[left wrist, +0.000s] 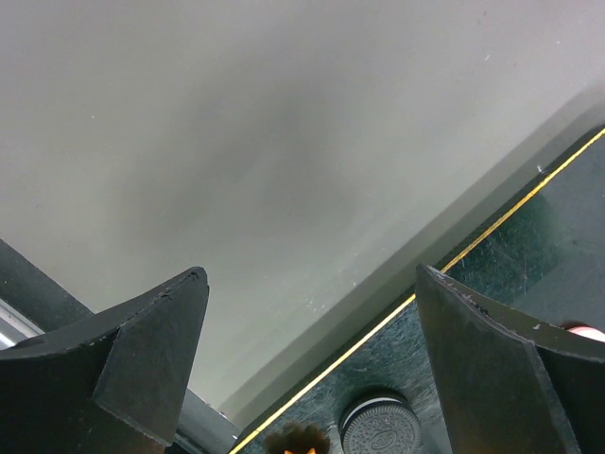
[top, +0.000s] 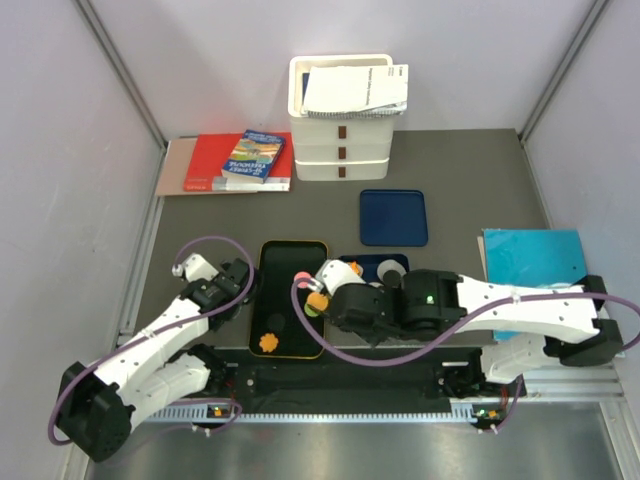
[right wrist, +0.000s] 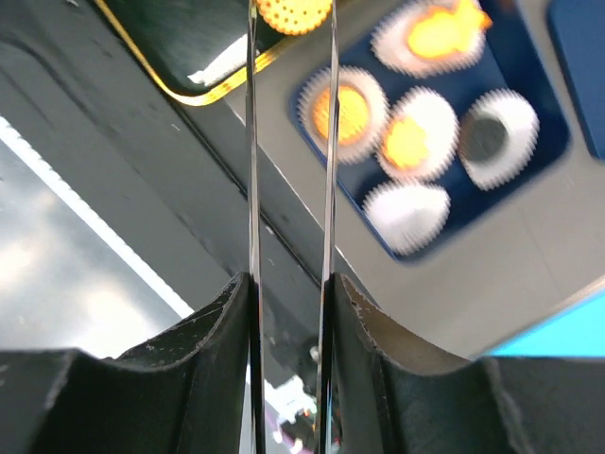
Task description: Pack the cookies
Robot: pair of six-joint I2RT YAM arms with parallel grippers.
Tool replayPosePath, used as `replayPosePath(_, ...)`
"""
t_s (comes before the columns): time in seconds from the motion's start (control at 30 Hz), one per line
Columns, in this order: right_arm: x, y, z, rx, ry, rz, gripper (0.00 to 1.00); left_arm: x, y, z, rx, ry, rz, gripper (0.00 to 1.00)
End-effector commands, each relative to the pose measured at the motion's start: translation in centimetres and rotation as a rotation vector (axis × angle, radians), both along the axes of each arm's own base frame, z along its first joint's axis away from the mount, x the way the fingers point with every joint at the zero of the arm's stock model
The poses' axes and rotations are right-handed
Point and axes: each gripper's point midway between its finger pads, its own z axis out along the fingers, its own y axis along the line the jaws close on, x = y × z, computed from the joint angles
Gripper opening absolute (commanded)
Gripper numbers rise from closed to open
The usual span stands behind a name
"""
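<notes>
Right gripper looks pinched narrow on metal tongs that hold an orange cookie. The cookie is caught edge to edge between the thin tips of the tongs at the top centre of the right wrist view, just past the yellow rim of the black tray. Left gripper hangs wide and empty over that tray's left edge in the overhead frame.

More cookies lie loose on the tray: a second orange cookie at its lower end, with a black sandwich cookie just beside it. In the upper right of the right wrist view sits the blue tray of white paper cups. Three cups carry orange cookies, one holds something dark, and one looks empty.

From where I stand the cookies look light, stiff and thin, probably smooth plastic, so I'd guess they slip or flip if caught off-centre. Taking one across its widest part, rim to rim, with the tongs low against the tray, seems the safest hold. A gentle squeeze should do.
</notes>
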Motion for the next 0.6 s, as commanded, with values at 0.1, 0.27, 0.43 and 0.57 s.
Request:
replayPosePath(0.1, 1.0, -7.9, 2.1, -0.018, -0.064, -0.180, 0.30, 0.6, 0.1, 0.5, 0.018, -0.020, -0.005, 0.94)
replayPosePath(0.27, 1.0, -11.6, 1.4, -0.057, -0.056, -0.280, 0.30, 1.0, -0.7, -0.1, 0.001, -0.004, -0.019, 0.94)
replayPosePath(0.43, 1.3, -13.9, 0.2, -0.064, -0.038, -0.366, 0.30, 1.4, -1.1, -0.3, 0.007, 0.020, -0.030, 0.94)
replayPosePath(0.57, 1.5, -15.2, -0.8, -0.080, -0.021, -0.410, 0.30, 1.5, -1.2, -0.3, 0.013, 0.022, -0.033, 0.93)
